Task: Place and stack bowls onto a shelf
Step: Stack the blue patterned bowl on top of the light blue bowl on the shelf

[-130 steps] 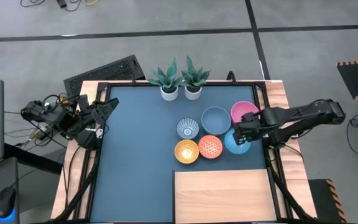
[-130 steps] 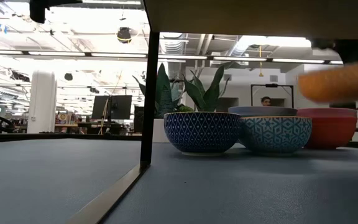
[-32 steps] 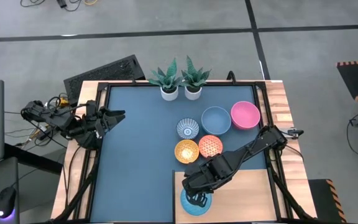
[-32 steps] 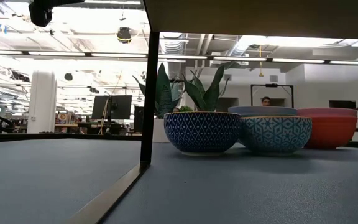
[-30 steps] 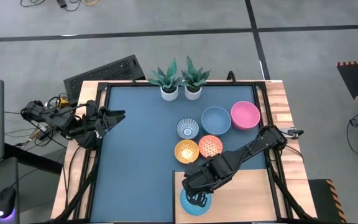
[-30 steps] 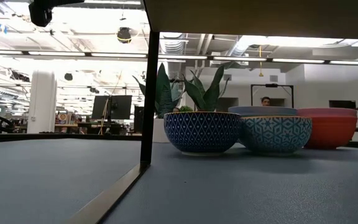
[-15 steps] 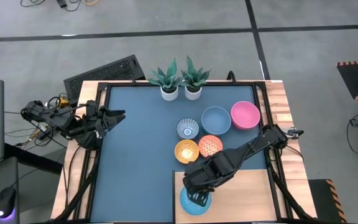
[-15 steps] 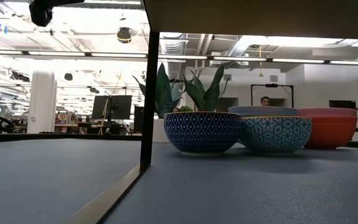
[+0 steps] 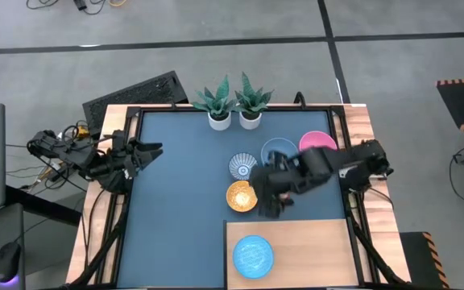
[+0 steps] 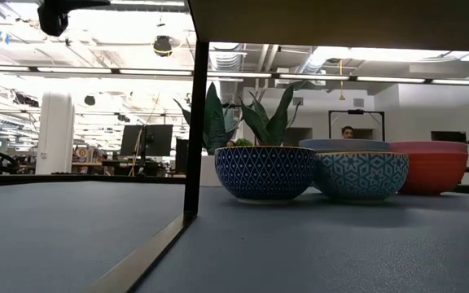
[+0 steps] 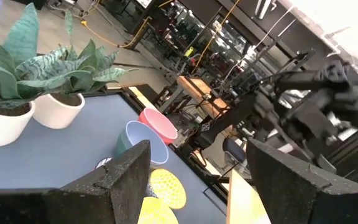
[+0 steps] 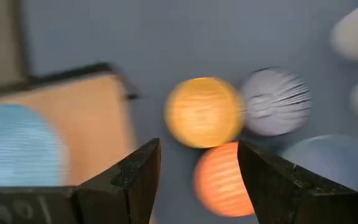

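Nearest the table's front edge, the flat pale wood-grain rectangular shelf [image 9: 292, 254] carries one small teal patterned bowl [image 9: 253, 255], sitting toward its left end, upright, clear of my arms.

Just beyond the shelf's back edge, my right jaws [image 9: 269, 201] hang over the dark blue worktop [image 9: 180, 193], spread apart and empty; in the right wrist view both dark fingers [image 12: 135, 168] stand well apart with nothing between them. They sit over the small orange-red patterned bowl [image 12: 222, 179], which my arm largely hides in the high view. Just beside it to the left: small yellow patterned bowl [image 9: 241, 196]. Behind that: small blue-white patterned bowl [image 9: 242, 167], touching or nearly touching the yellow one.

Further back, larger plain grey-blue bowl [image 9: 277, 150], partly under my right arm; larger plain pink bowl [image 9: 319, 142] beside it on the right.

At the far edge, two white plant pots [image 9: 232, 118] with spiky green leaves stand side by side.

My left jaws [image 9: 147, 150] wait at the worktop's left rim, released, holding nothing.
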{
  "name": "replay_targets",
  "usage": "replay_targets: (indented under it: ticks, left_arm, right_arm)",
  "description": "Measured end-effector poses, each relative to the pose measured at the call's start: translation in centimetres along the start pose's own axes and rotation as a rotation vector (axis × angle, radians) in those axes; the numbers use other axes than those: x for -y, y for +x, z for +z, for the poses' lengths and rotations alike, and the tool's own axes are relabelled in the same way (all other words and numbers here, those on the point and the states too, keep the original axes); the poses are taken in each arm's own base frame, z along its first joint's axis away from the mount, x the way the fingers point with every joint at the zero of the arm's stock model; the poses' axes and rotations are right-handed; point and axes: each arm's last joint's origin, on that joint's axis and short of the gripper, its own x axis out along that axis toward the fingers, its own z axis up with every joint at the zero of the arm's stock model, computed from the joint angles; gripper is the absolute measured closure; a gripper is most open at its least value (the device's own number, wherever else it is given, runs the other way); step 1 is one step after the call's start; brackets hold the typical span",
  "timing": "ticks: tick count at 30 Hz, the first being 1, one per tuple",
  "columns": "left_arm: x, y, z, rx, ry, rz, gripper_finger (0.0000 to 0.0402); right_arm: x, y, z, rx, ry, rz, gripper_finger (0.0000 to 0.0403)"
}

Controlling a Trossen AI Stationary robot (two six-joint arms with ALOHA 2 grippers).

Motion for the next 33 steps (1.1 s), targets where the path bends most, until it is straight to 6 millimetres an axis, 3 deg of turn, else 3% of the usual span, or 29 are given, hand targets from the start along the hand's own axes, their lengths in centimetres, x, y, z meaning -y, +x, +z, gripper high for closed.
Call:
replay_targets:
  ticks: [4,10,15,19,24,33]
  left_arm:
    - [-0.2,0.0,-0.3,-0.019,0.0,0.021,0.0152]
    - [-0.4,0.0,-0.5,-0.034,-0.004,0.038,0.0152]
    - [-0.6,0.0,-0.5,-0.006,0.008,0.085,0.0152]
    - [-0.8,0.0,-0.3,0.039,0.009,0.132,0.0152]
    - [-0.9,-0.1,-0.3,0.058,0.0,0.156,0.0152]
    - [-0.9,-0.1,-0.3,0.075,-0.001,0.176,0.0152]
  right_arm:
    - [2.6,1.6,1.1,-0.04,-0.208,-0.05,0.0165]
    - [4.7,6.5,1.9,-0.106,-0.433,-0.035,0.0165]
    - [7.2,9.0,0.5,-0.076,-0.432,-0.03,0.0165]
    - [10.4,11.5,-0.2,-0.012,-0.325,-0.073,0.0165]
    - [14.3,14.7,-1.8,-0.063,-0.196,-0.119,0.0166]
    - [17.3,20.2,-2.8,-0.138,-0.152,-0.099,0.0166]
